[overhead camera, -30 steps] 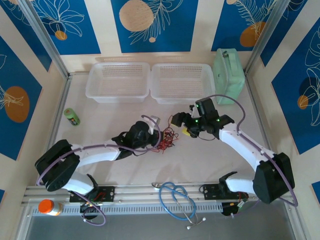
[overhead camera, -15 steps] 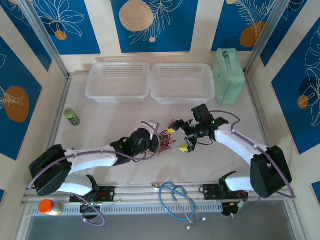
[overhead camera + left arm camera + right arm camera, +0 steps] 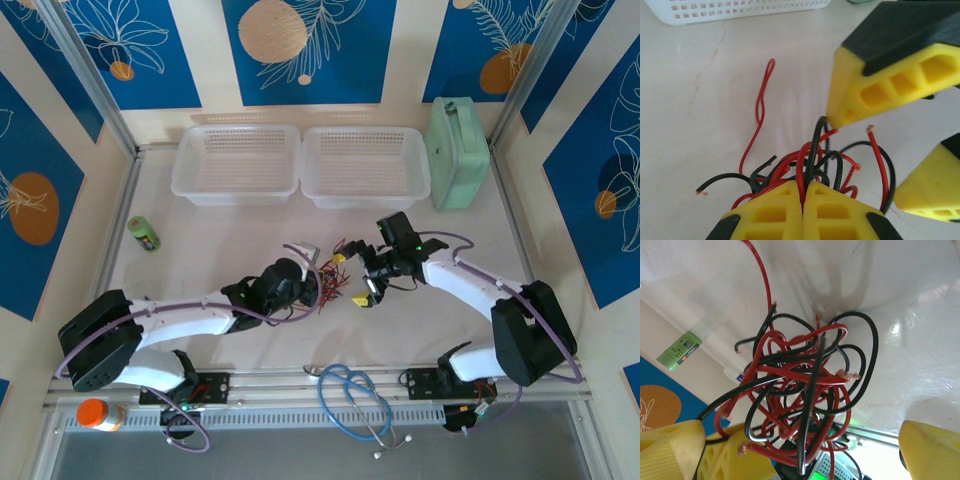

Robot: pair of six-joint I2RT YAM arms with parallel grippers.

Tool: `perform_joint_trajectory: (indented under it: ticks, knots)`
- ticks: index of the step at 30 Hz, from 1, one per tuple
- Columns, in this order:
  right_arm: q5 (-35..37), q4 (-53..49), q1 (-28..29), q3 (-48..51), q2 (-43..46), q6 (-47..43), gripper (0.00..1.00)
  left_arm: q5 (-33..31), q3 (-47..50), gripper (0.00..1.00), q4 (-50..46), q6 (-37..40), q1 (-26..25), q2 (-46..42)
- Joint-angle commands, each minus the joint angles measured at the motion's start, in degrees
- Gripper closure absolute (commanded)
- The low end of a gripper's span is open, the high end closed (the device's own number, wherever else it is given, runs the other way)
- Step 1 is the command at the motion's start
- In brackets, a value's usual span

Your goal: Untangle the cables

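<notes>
The cables [image 3: 334,281] are a curly knot of thin red and black wires held above the white table [image 3: 220,245], between the two arms. My left gripper [image 3: 318,282] is shut on them; in the left wrist view its yellow fingertips [image 3: 790,196] press together on a red and a black strand of the cables [image 3: 812,160]. My right gripper [image 3: 354,278] is open, its fingers [image 3: 875,85] standing either side of the knot. From the right wrist, the cables [image 3: 800,385] hang between the spread halves of the right gripper [image 3: 800,442]. One red loop [image 3: 761,107] trails away over the table.
Two white baskets [image 3: 236,163] [image 3: 365,165] stand at the back, with a green case [image 3: 458,152] to their right. A green bottle [image 3: 143,233] lies at the left. A blue stethoscope [image 3: 355,400] and an orange-capped bottle [image 3: 92,413] rest at the near edge.
My right gripper has come down and to the left, from above the table to the knot, and now straddles it. The left arm moved slightly left with the cables.
</notes>
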State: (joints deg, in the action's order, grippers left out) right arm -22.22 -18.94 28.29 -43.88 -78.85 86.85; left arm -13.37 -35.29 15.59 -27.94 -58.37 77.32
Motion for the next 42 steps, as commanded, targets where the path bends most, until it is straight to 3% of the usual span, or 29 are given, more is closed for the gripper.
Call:
perform_joint_trajectory:
  ticks: [1,9,13,16,19,21,27,30,35,38,42]
  knots:
    - [1.4,2.0,1.4,-1.9,-2.6,2.1,0.01,1.0,0.6,1.0,2.0,0.6,-1.3,-0.1]
    - [0.8,6.9,3.9,-2.3,-8.2,3.0,0.0,3.5,0.7,1.0,1.9,-0.2,-3.4,-1.0]
    - [0.8,7.3,4.7,-3.1,-9.2,2.6,0.13,3.6,1.1,1.0,2.1,-1.0,-4.4,-0.5]
    - [-0.5,9.7,5.0,-2.8,-10.3,2.9,0.39,3.5,1.4,1.0,3.6,-1.5,-4.8,-0.1]
    - [-2.1,12.1,4.9,-2.4,-11.4,3.3,0.74,3.3,1.2,0.99,4.6,-1.4,-4.9,-0.1]
    - [-3.0,12.4,4.4,-2.4,-11.7,2.6,0.99,3.3,0.6,0.89,4.4,-0.9,-4.9,-0.9]
    - [-5.5,9.8,-0.2,-4.4,-11.8,-6.5,1.0,1.5,-0.8,0.49,-4.4,1.1,-4.9,-7.9]
    - [-9.8,9.6,-2.8,-7.1,-14.0,-16.4,1.0,-1.5,0.0,0.38,-10.6,1.3,-4.8,-12.6]
    - [-20.8,10.4,-5.0,-11.7,-21.4,-32.2,1.0,-4.0,4.8,0.34,-13.1,-0.2,-3.2,-17.1]
    - [-25.4,12.0,-5.1,-12.6,-25.5,-36.4,1.0,-0.9,8.5,0.36,-7.8,-1.8,-0.4,-16.5]
    - [-25.6,12.5,-4.9,-12.3,-26.3,-38.6,1.0,5.6,11.2,0.43,0.3,-3.3,5.4,-12.0]
